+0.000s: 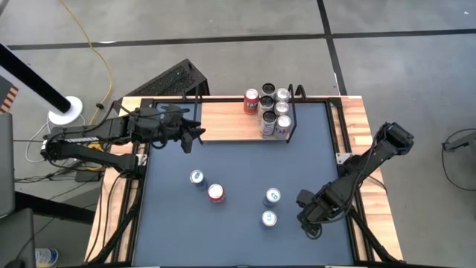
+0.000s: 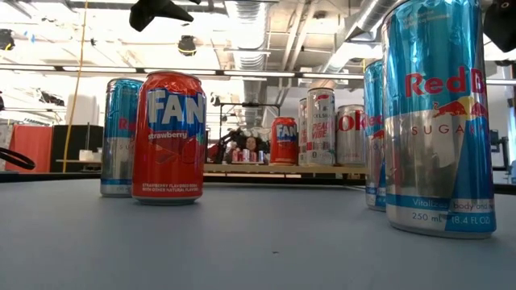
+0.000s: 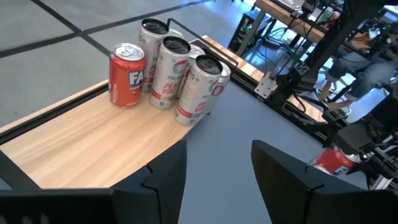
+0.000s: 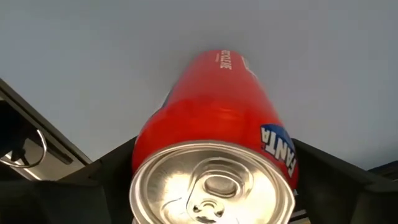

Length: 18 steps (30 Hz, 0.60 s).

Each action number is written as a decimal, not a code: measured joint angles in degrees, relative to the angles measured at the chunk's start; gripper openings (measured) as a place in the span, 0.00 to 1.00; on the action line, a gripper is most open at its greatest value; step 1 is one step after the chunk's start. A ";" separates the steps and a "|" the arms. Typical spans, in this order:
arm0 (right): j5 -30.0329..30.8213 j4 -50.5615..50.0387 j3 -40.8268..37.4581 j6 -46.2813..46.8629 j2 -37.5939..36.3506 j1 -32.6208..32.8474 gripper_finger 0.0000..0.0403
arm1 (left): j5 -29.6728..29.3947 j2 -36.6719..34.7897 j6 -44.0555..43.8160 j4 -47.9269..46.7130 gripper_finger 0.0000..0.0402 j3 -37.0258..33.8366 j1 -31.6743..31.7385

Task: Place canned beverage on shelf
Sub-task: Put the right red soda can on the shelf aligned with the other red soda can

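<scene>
Dark grey table top (image 1: 238, 171) fills the high view, grey floor around it. Your shelf (image 1: 230, 119) lies at twelve o'clock, seven cans (image 1: 272, 110) crowded at its right end. Four loose cans (image 1: 216, 193) stand mid-table. The left gripper (image 1: 195, 135) hovers at ten o'clock; the right gripper (image 1: 311, 223) sits at five o'clock.

From the low view, a workshop with ceiling pipes and lamps lies beyond the cans.

The left wrist view shows the left fingers (image 3: 168, 174) spread, holding nothing, above the shelf's bare wood.

The right wrist view shows a red Fanta can (image 4: 214, 155) between the right fingers. I judge you should lift it clear, keep it upright, steer around the loose cans, and set it on bare wood left of the cluster.
</scene>
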 joint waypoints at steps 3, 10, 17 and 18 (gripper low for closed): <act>0.00 -0.06 0.00 -0.22 0.00 0.00 0.85 | -0.02 0.00 -0.44 0.04 0.42 0.00 -0.02; -0.04 -0.40 0.02 -1.90 -0.12 0.00 0.69 | -0.02 0.00 -0.77 0.04 0.42 0.00 0.00; 1.36 -6.79 1.94 -2.53 -3.14 -0.32 0.66 | -0.02 0.00 -0.85 0.05 0.42 0.00 0.00; 1.42 -8.74 2.70 -3.25 -3.81 -0.73 0.66 | -0.02 0.00 -0.85 0.06 0.42 0.00 0.00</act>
